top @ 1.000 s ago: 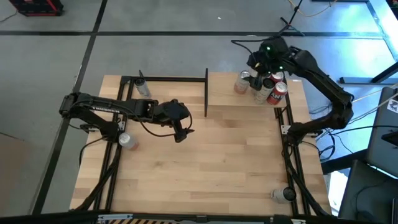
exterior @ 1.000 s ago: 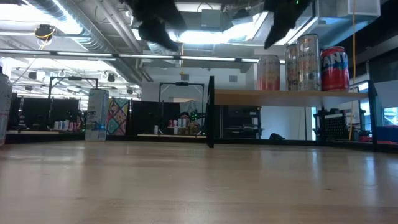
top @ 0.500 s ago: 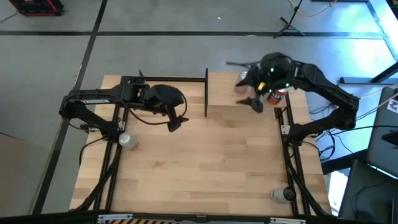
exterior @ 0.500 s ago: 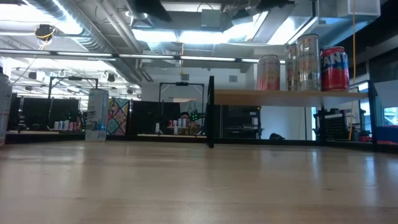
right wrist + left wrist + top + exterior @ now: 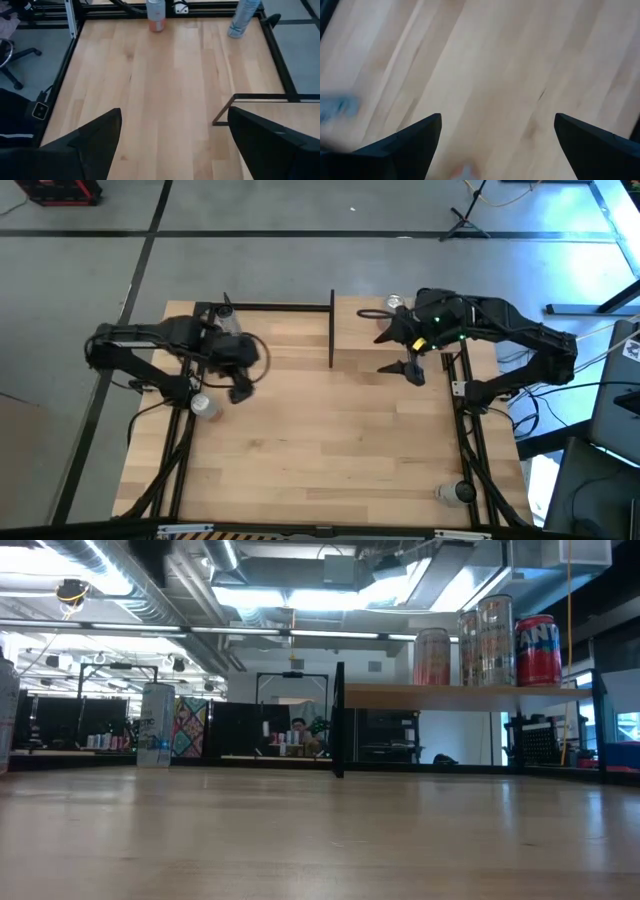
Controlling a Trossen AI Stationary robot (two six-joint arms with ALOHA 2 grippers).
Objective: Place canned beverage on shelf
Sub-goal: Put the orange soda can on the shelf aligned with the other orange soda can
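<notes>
Upper right of high view: right gripper (image 5: 398, 352) is seen spread wide, empty, over shelf (image 5: 365, 330). Cans (image 5: 487, 640) are seen on shelf, right of low view. Left gripper (image 5: 240, 390), mid-left, is spread, empty.

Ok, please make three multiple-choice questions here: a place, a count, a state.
1. Where is the red can? A on the shelf; B on the floor; C in a gripper.
2. How many cans stand on the shelf? A two; B four; C six.
3. The right gripper is: A open and empty; B shut on a can; C out of view.
Answers: 1 A, it stands on the shelf's end; 2 B, four in a cluster; 3 A, fingers apart, nothing between.
</notes>
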